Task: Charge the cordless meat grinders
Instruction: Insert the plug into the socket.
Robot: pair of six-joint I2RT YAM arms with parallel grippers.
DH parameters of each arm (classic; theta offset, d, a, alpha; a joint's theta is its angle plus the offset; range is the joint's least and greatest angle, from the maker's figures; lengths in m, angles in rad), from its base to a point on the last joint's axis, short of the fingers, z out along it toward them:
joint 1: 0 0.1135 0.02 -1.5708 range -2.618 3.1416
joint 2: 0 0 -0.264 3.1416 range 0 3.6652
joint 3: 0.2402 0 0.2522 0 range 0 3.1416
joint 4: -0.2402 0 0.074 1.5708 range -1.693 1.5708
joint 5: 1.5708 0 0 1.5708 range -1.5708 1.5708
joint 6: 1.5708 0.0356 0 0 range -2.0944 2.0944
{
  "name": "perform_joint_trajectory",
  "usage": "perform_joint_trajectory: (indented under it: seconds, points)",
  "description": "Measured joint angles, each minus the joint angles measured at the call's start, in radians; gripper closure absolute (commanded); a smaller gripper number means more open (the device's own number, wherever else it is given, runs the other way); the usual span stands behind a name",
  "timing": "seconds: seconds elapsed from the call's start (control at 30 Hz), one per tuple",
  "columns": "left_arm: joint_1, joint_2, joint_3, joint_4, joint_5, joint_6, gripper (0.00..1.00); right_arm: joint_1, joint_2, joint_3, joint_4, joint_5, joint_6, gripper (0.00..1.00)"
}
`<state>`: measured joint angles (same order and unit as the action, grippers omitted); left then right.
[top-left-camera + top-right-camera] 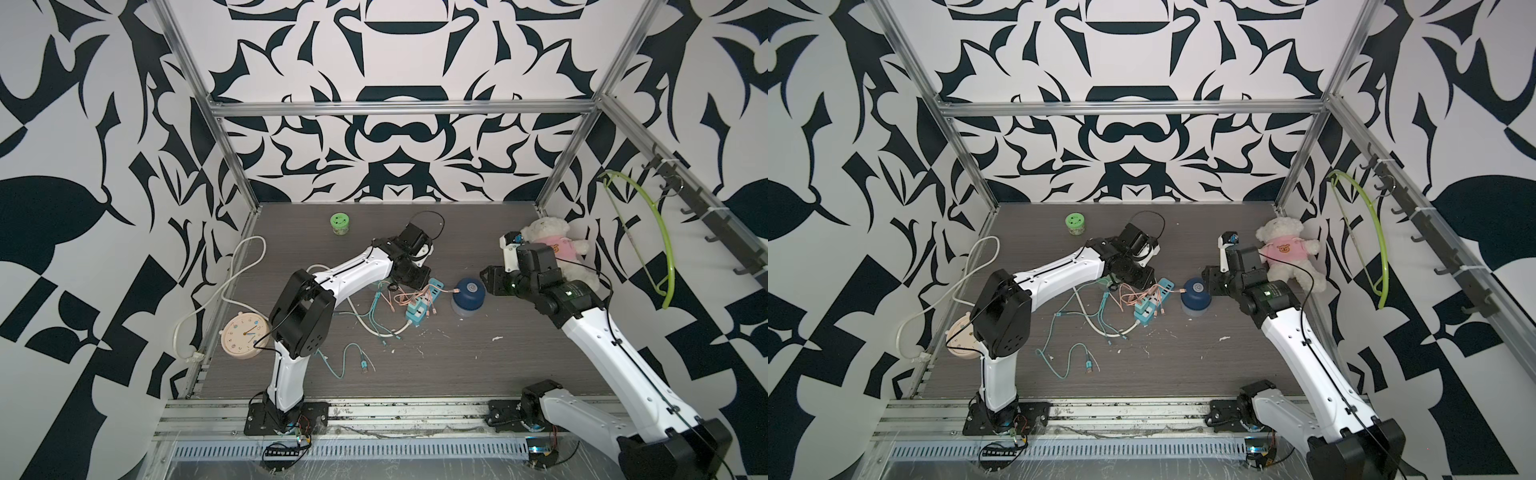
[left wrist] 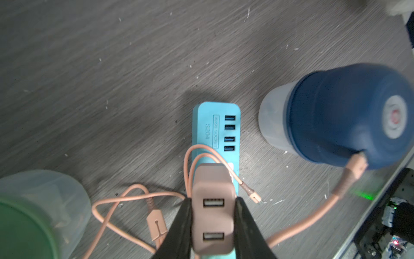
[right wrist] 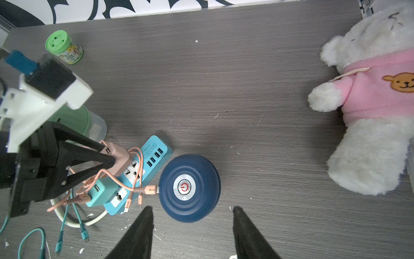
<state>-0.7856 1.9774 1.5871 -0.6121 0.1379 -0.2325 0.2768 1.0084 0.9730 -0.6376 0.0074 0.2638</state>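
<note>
From my console, the dark grey wood-grain tabletop (image 1: 457, 365) is the floor of the cell. Walls (image 1: 399, 54) printed with bold black-and-white leaf shapes rise behind it and off both its sides. Aluminium posts (image 1: 231, 158) stand at its two far corners, joined by a crossbar (image 1: 399, 109) above its back edge. Over its right-hand edge I see a rail of black hooks (image 1: 667, 168) carrying a lime-green hanger (image 1: 668, 249). A slotted metal strip (image 1: 374, 449) runs along its front. Light is even, shadows soft.
</note>
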Motion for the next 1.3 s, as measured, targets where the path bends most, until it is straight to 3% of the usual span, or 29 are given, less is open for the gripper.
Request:
perform_joint_trajectory:
  seconds: [0.53,0.97,1.3]
  points:
    - [-0.01,0.001,-0.034,0.026,-0.011,0.001,1.0,-0.002,0.0,0.0,-0.002,-0.003,0.0,0.46]
    - [-0.06,-0.001,-0.048,0.04,-0.12,0.041,1.0,-0.002,0.0,0.0,-0.002,-0.003,0.0,0.46]
    - [-0.087,-0.041,-0.134,0.13,-0.176,0.048,1.0,-0.002,0.001,0.0,-0.006,-0.003,-0.001,0.45]
